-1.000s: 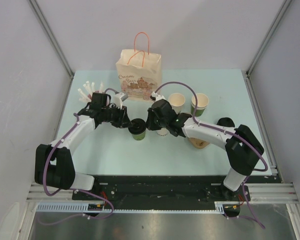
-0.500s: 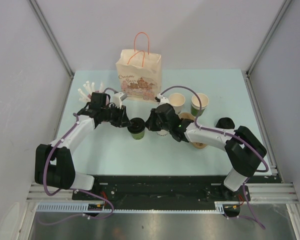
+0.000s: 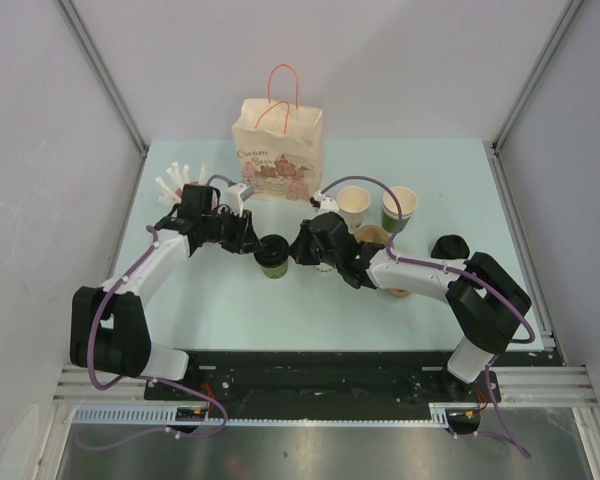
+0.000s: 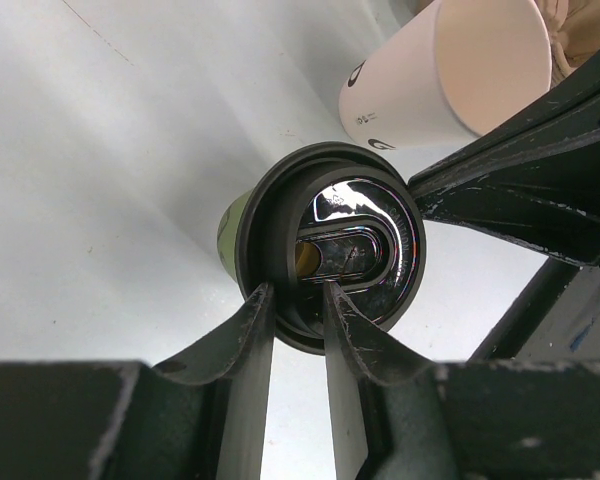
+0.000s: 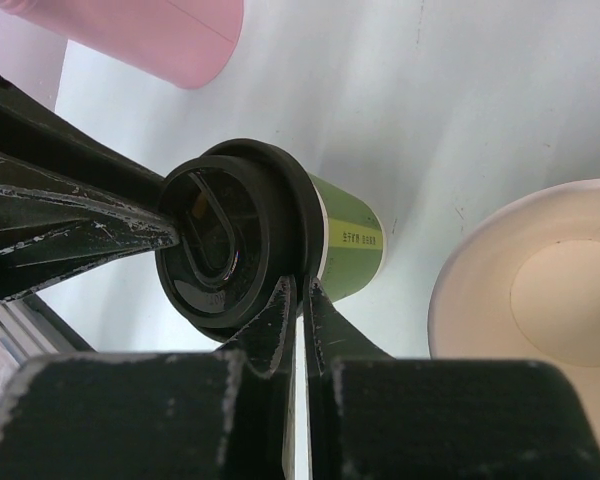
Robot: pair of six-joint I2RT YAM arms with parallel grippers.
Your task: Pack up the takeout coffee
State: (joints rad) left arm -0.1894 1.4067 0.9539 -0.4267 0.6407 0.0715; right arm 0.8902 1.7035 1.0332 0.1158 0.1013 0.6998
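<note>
1. The pale mint bench (image 3: 230,310) sits inside grey-white wall panels on the left, back and right. Its near edge meets a dark rail where both arm bases are bolted.
2. Open bench runs along the near strip in front of both arms, and also down the left and right edges.
3. At the back left, white sticks in a pink container (image 3: 180,183) stand just behind the left wrist.
4. The left gripper (image 4: 288,300) is closed on the rim of the black lid (image 4: 330,245), from the cup's left.
5. The dark green cup (image 5: 348,240) stands upright mid-bench, in front of the paper bag (image 3: 278,150) at the back.
6. The right gripper (image 5: 302,285) pinches the same lid's rim from the right, its fingers almost together.
7. Beyond the right wrist stand a lidless white cup (image 3: 354,205) and a lidless green cup (image 3: 399,207). The right arm partly covers the brown tray (image 3: 373,235).
8. A small black object (image 3: 448,245) lies near the right edge.
</note>
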